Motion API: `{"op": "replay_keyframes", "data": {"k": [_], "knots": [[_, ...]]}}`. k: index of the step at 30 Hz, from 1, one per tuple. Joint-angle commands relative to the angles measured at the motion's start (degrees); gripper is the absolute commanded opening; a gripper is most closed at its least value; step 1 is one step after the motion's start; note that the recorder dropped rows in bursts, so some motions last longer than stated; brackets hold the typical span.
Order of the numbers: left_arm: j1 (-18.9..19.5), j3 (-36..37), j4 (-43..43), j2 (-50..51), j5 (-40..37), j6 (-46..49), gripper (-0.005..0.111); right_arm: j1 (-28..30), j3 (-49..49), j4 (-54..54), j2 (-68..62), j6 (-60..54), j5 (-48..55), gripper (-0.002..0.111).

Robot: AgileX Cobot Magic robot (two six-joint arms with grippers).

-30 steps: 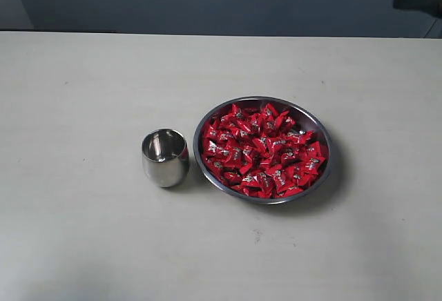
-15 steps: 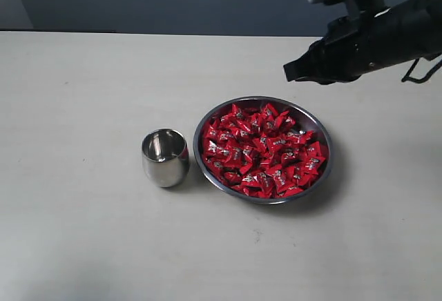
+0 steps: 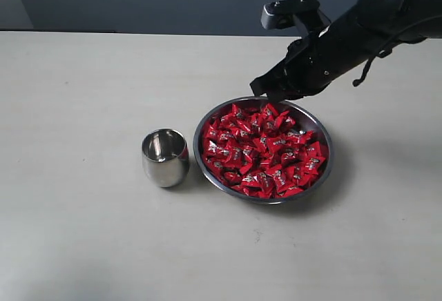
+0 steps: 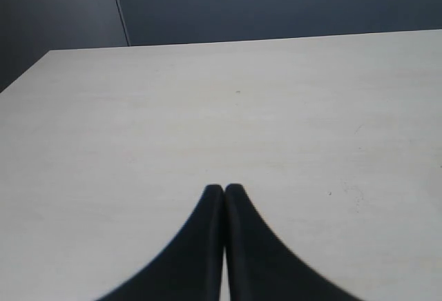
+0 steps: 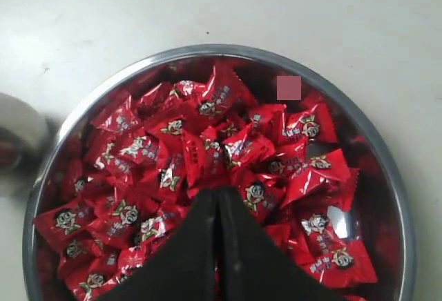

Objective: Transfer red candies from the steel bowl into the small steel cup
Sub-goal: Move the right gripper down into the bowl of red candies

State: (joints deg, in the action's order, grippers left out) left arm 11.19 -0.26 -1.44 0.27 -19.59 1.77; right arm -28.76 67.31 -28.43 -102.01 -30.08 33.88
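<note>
Task unstarted: red candies (image 3: 262, 152) fill steel bowl (image 3: 329, 156), small steel cup (image 3: 165, 159) looks empty, my right gripper (image 5: 216, 195) pressed together above them

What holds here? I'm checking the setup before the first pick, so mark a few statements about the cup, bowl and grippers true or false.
The small steel cup holds none of the red candies. True.
The right gripper is wide open. False: its jaws are shut, over the steel bowl.
The red candies all lie in the steel bowl. True.
In the exterior view the small steel cup stands right of the steel bowl. False: left of it.
The left gripper grips a candy. False: it is shut on nothing, above the table.
</note>
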Motion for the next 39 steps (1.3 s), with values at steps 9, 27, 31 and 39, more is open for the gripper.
{"op": "replay_keyframes", "data": {"k": [9,27,31,39], "knots": [[-0.47,0.26,-0.11,-0.27,0.45,-0.08,0.0,-4.95,2.72,5.87,-2.99,3.73,-0.15,0.03],[-0.47,0.26,-0.11,-0.27,0.45,-0.08,0.0,-7.03,21.94,31.47,-16.19,32.37,16.16,0.034],[-0.47,0.26,-0.11,-0.27,0.45,-0.08,0.0,-8.26,22.1,31.88,-17.76,33.1,16.52,0.034],[-0.47,0.26,-0.11,-0.27,0.45,-0.08,0.0,-10.86,22.1,38.14,-20.04,36.6,17.11,0.034]]}}
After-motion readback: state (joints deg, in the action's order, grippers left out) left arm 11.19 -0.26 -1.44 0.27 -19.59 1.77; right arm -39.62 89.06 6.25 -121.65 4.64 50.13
